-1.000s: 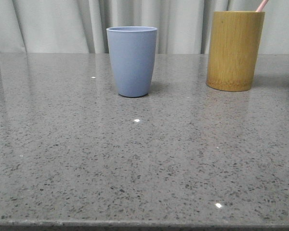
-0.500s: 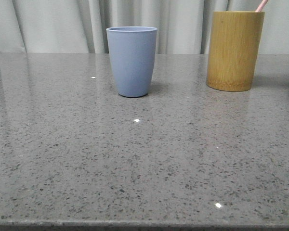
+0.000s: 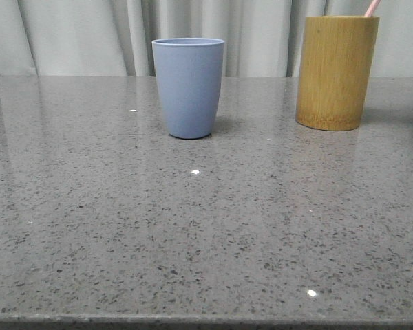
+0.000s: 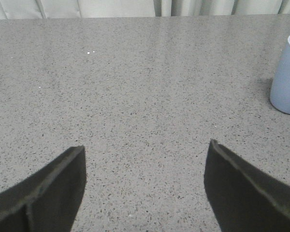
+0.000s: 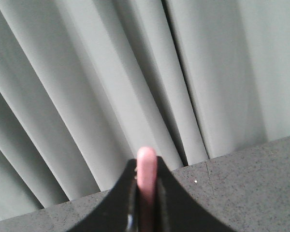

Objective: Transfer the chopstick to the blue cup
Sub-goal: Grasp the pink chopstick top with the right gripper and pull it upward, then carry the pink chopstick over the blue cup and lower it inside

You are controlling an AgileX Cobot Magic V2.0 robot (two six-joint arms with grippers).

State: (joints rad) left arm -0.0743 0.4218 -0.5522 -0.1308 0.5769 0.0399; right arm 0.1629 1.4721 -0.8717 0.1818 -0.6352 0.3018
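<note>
A grey speckled stone-look table (image 3: 193, 234) is carrying two vessels: a matte grey-blue handleless tumbler (image 3: 188, 87) is standing upright near the far middle, and a taller yellow-brown bamboo cylinder (image 3: 336, 72) is standing upright well apart, at the far right

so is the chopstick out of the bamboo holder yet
Not yet. In the front view the chopstick pokes up from the bamboo holder; the right gripper is shut on its tip.
</note>
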